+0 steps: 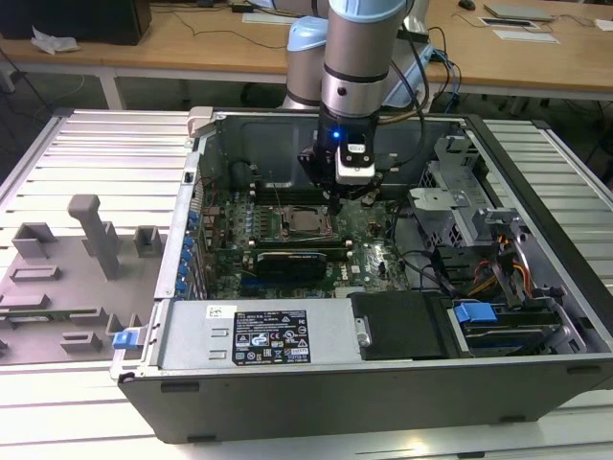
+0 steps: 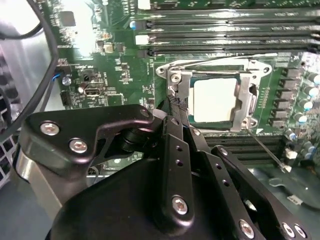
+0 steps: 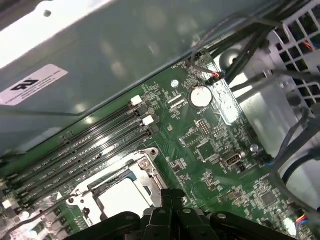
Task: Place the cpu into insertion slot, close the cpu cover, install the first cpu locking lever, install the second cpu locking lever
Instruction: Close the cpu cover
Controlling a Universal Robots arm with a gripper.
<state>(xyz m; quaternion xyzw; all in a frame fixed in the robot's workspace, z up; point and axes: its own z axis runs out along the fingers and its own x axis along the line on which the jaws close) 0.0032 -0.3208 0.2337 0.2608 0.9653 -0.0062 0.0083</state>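
One arm (image 1: 356, 57) is seen in the exterior view, reaching down into an open case (image 1: 383, 393). Its gripper (image 1: 352, 192) is hung low over the green board (image 1: 369, 225), just beside the slot, toward the exterior view's right.

One gripper, black. In both wrist views its fingers (image 2: 177, 145) are drawn together to a closed tip, and nothing is seen held between them. The tip is set at the cover's edge. Whether it touches cannot be told.

One cpu (image 2: 214, 100), pale face up, is seated flat in the slot (image 2: 215, 125). The slot's dark rim is shown just under the chip's edge.

One cover (image 2: 249, 95), a silver frame, is laid down over the cpu, and the chip is framed by its window.

Two wire levers:
- One lever (image 2: 220, 59) is laid along the cover's side nearest the memory slots.
- The other lever (image 2: 265, 148) is angled away from a cover corner, out over the board, with its hooked end apart from the frame.

Four memory slots (image 3: 80, 150), long and black, are ranged beside the cover.

One coin cell (image 3: 201, 96) is mounted on the board.

One grey tray (image 1: 57, 316) with upright blocks is placed at the exterior view's left of the case.
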